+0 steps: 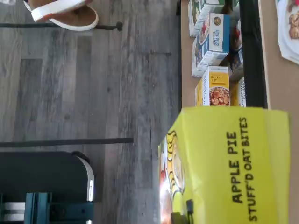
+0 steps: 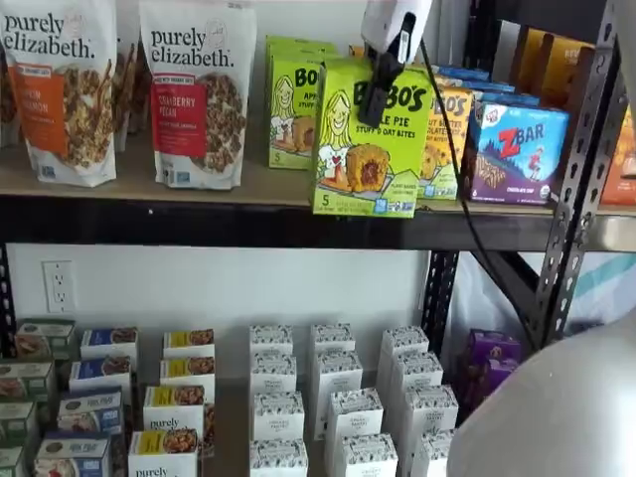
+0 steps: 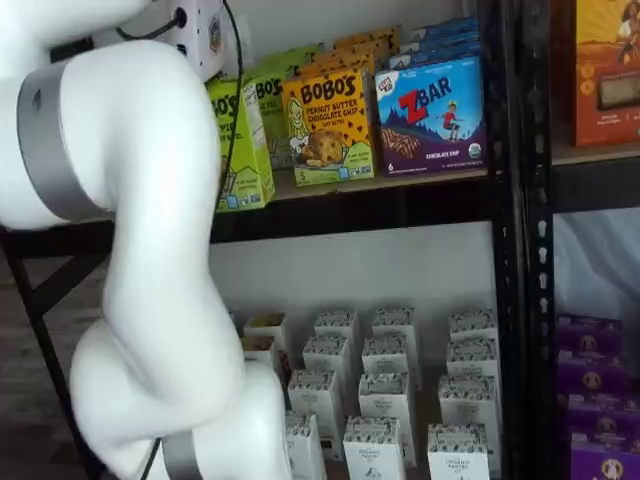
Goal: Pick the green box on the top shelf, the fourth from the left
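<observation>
- Green box (image 2: 370, 139) held by the gripper (image 2: 381, 87) in a shelf view, black fingers closed on its upper part, white body above them at the top edge of the frame.
- Box upright, pulled forward of the row, its bottom over the front edge of the top shelf (image 2: 248, 189); not clear whether still touching the board or just above it.
- Lettering "BOBO'S" partly covered by the fingers; cartoon blonde girl and filled oat bite visible on the front.
- Just behind and to the side, a second lime-green carton (image 2: 294, 104) standing further back on the same board.
- Beside it, orange-yellow Bobo's boxes (image 3: 328, 125) and a blue ZBar box (image 3: 432, 115), all upright on the board.
- Two Purely Elizabeth bags (image 2: 197, 89) standing at the other end of the board.
- In the other shelf view, green box (image 3: 240, 145) seen from the side, largely hidden by the white arm (image 3: 140, 250); fingers not visible there.
- In the wrist view, box top (image 1: 229, 163) close under the camera, words "APPLE PIE STUFF'D OAT BITES" readable, grey wood floor (image 1: 93, 93) far beneath.
- Lower shelf filled with small white cartons (image 2: 333, 397) in rows.
</observation>
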Tool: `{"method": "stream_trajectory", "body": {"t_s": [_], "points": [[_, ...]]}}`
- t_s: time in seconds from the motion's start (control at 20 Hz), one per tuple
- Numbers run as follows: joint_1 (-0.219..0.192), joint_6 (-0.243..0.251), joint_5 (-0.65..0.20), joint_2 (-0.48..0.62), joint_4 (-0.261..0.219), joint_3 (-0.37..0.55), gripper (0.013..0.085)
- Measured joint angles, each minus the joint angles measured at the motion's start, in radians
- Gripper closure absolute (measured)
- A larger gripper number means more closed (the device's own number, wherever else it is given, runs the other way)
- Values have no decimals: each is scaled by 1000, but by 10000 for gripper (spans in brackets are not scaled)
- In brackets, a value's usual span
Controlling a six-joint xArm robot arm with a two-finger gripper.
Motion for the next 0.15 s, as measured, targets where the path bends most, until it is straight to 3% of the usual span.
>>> {"method": "stream_trajectory", "body": {"t_s": [0.15], "points": [[-5,-6,-2,-27,-3,28,690]]}}
